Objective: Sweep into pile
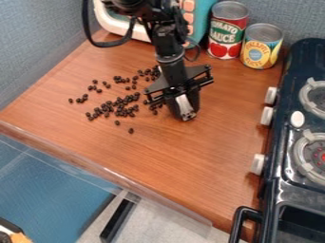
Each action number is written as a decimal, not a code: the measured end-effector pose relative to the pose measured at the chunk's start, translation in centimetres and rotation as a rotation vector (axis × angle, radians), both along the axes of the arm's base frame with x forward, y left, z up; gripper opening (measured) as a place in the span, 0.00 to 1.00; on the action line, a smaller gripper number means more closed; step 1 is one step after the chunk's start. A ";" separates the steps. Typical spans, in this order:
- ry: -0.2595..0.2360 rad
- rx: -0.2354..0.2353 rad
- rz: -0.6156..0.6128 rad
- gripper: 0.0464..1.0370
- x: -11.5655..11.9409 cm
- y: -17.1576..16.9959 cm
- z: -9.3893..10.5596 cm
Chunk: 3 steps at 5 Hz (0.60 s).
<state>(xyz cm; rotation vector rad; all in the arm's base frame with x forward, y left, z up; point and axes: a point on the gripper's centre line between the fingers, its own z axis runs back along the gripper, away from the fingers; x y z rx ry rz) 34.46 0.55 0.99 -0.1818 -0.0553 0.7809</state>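
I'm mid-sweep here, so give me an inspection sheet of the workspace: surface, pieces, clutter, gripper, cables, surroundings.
Surface: wood-look counter, stray pieces on it.
Job's things: small dark pieces, loosely scattered, not one compact pile.
Clutter: tomato sauce can and pineapple can upright behind the work; teal-and-white toy appliance beside them.
Gripper: black gripper low, at the scatter's right side in view.
Cables: black cable loops beside the arm.
Surroundings: stove at right, blue-grey walls.
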 end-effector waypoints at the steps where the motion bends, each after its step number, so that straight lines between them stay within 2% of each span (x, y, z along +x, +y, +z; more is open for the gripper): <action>1: 0.007 -0.008 -0.006 0.33 -0.8 0.8 -0.1; 3: 0.010 0.003 0.003 0.33 -3.4 2.2 -0.3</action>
